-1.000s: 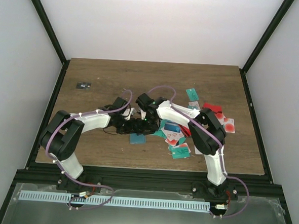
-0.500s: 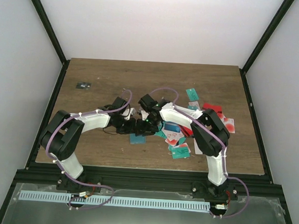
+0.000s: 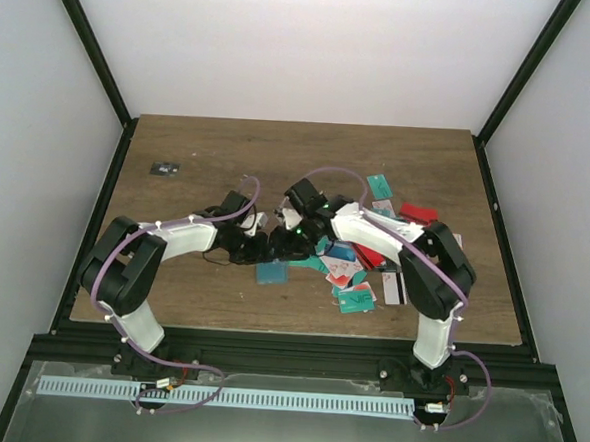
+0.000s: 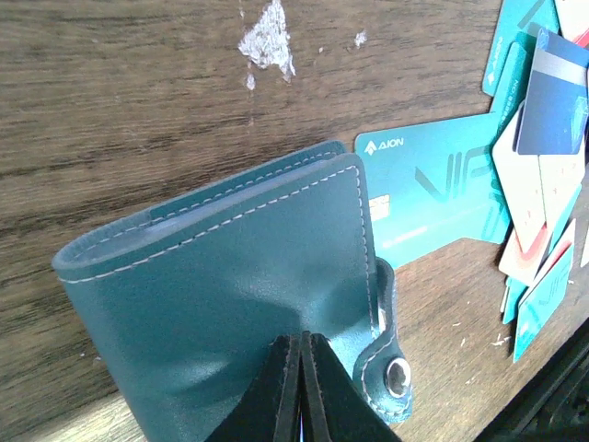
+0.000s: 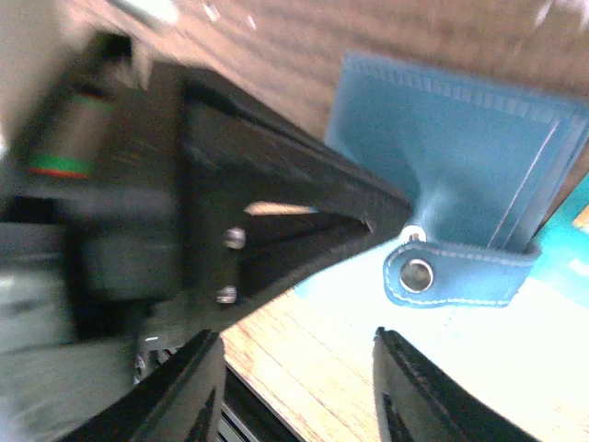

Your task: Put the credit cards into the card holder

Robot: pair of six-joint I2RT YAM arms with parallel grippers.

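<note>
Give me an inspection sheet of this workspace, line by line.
Surface: wooden table, white scuff.
Job's things: card holder folded, strap unsnapped; cards lying loose in a heap to its right.
Clutter: small dark object at the far left.
Grippers: left gripper shut on the card holder; right gripper open, empty, close to the holder.
Cables: purple cables run along both arms.
Surroundings: white walls, black frame.
</note>
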